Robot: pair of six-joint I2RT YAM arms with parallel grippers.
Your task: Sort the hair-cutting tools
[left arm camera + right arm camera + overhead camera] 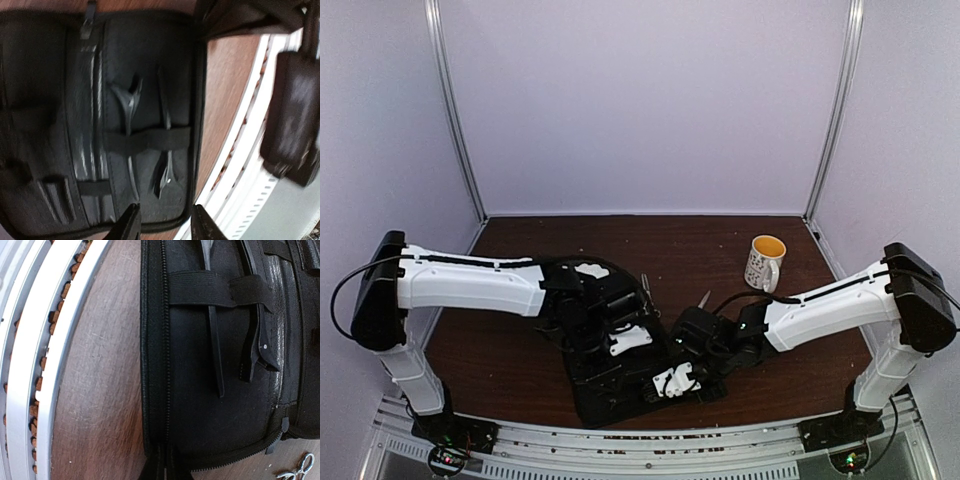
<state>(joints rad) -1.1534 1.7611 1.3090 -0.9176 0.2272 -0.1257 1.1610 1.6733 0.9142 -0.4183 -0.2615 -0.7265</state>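
Hair clips [128, 107], two thin dark ones, sit tucked side by side under an elastic band [147, 141] just beyond the left gripper [165, 227]. Its jaws stand partly apart with nothing between them, over the near rim of the open black case [45, 100]. The right gripper [164, 469] is closed at the case's zipper edge; whether it pinches the fabric is unclear. The step looks like leaving the seated clips: the left arm should rise straight, clear of band and rim, while the right steadies the case. The case's other pockets are too dark to read. Two scissors [645, 283] lie on the table [720, 235] just past the case, near a mug [765, 262].
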